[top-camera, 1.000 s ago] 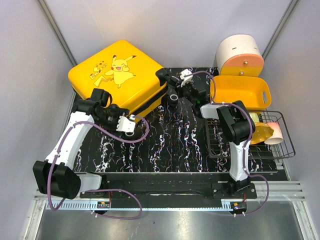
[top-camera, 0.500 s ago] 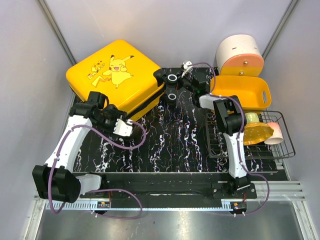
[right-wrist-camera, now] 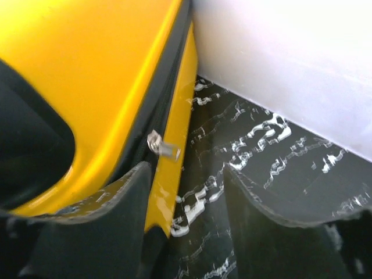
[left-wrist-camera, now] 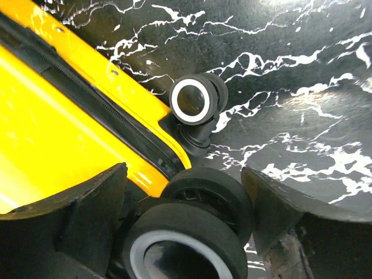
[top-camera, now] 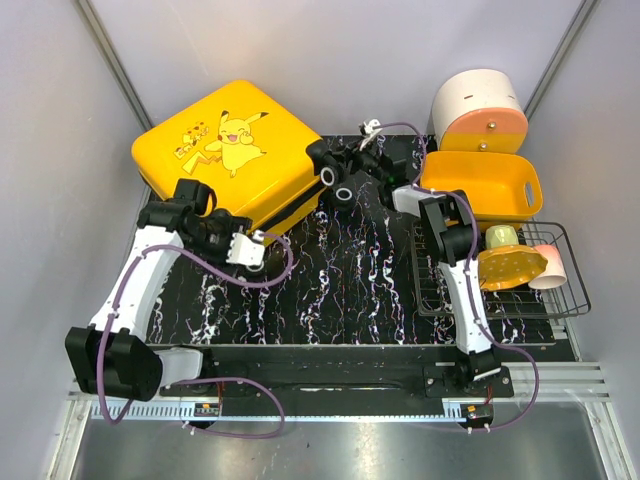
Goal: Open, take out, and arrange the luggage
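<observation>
Luggage (top-camera: 225, 150), lid down and cartoon print up, lies flat at ten o'clock on the marbled surface (top-camera: 350, 280), its zip seemingly not yet run. At the case's five o'clock corner the left gripper (left-wrist-camera: 185, 171) stands wide astride a wheel (left-wrist-camera: 186, 244), probably to brace the shell against sliding; whether the jaws actually pinch the wheel cannot be told. At three o'clock the right gripper (right-wrist-camera: 187, 174) is released, jaws apart along the black zip seam. The small metal zip pull (right-wrist-camera: 163, 148) lies free just beyond them, the likely next thing to catch.
</observation>
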Controlling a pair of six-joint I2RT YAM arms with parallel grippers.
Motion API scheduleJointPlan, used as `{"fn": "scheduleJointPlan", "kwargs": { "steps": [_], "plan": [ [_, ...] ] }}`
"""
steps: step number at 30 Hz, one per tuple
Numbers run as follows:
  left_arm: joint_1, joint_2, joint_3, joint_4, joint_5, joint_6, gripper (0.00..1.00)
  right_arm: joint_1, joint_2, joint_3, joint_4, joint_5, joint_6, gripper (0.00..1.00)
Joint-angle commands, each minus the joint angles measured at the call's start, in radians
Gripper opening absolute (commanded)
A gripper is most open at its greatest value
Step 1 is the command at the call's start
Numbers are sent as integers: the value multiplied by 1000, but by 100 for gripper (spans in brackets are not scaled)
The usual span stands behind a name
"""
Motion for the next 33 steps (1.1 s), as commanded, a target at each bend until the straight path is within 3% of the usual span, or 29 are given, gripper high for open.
{"fn": "scheduleJointPlan", "kwargs": {
  "steps": [1,3,10,16,17,22,26,33],
  "plan": [
    [48,22,166,-8,-16,-259,87,-40,-198,-129,30,73,-28,67],
    [48,18,254,-4,42,-393,99,-63,-308,-192,-54,71,-34,73],
    [48,-45,396,186,52,-905,99,-134,-537,-199,-455,62,-106,89],
    [123,-85,388,295,-61,-1418,99,-119,-537,105,-1004,-84,-162,100],
    [152,-85,384,297,-50,-1462,99,-108,-528,192,-1139,-84,-215,100],
    [344,-102,290,320,84,-1693,99,-10,-427,392,-1443,-10,-375,100],
    [441,-97,237,311,119,-1786,99,42,-323,600,-1698,46,-454,100],
    [545,-82,151,295,73,-1860,99,113,-229,682,-1832,151,-545,100]
  ]
}}
